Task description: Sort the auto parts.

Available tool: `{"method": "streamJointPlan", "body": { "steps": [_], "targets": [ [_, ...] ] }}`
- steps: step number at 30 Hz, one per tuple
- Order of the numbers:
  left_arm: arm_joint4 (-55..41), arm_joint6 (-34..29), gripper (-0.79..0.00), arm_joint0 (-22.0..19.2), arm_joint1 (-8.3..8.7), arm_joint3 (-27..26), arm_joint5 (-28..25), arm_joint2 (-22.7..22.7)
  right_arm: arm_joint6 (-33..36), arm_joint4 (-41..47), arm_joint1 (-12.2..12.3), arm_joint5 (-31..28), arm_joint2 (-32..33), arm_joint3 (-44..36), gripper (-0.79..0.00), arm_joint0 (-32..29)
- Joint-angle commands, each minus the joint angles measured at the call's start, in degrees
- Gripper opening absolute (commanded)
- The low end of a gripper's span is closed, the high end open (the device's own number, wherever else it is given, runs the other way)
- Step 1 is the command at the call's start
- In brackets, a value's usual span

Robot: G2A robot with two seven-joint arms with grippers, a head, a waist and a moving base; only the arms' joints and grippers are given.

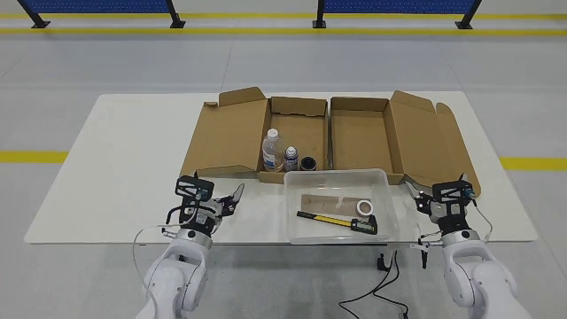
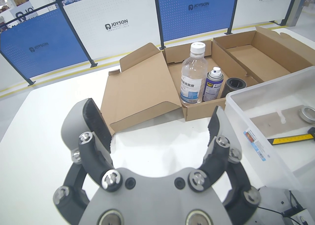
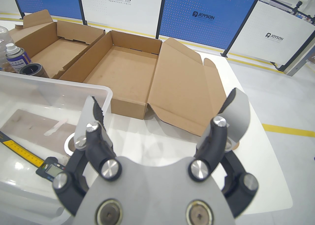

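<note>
- Two end effectors, both spread wide and holding nothing: left end effector (image 2: pixel 153 112) over the near-left desk (image 1: pixel 124 168), right end effector (image 3: pixel 163 97) over the near-right edge, just right of the clear bin (image 1: pixel 337 174).
- Clear bin sits near centre, between the arms. Inside lie a calliper (image 1: pixel 337 221), a metal ring (image 1: pixel 364 206) and a flat brown sheet (image 1: pixel 321 202).
- Calliper lies flat along the bin's near side, display end to the right. Ring lies flat just beyond it, on the right end of the sheet.
- Left cardboard box (image 1: pixel 297 106) and right cardboard box (image 1: pixel 359 105) stand open side by side, on the far side of the bin.
- Bottle (image 1: pixel 273 149), spray can (image 1: pixel 291 158) and black cylinder (image 1: pixel 308 163) stand upright in a row along the left box's near wall.
- Judgement: those three look sorted; calliper and ring are left to go.
- Calliper: likely stiff, thin, fairly light, may slide on the smooth bin floor. Pinch across the yellow beam mid-length, off the display.
- Ring: hard smooth metal, probably slippery, low profile. Grip across the outer rim, or put one finger through the hole.
- Bin walls are tall, so come in from above; right arm looks closer to both.
</note>
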Motion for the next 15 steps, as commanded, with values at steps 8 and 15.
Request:
{"method": "streamJointPlan", "body": {
  "steps": [8, 15],
  "targets": [
    [0.8, 0.2, 0.000, 1.0, 0.11, -0.2, 0.3, -0.1, 0.0, 0.0, 0.0, 0.0, 0.0, 0.0, 0.000, 0.0],
    [0.8, 0.2, 0.000, 1.0, 0.11, -0.2, 0.3, -0.1, 0.8, -1.3, -0.2, -0.2, -1.5, -0.9, 0.000, 1.1]
  ]
}}
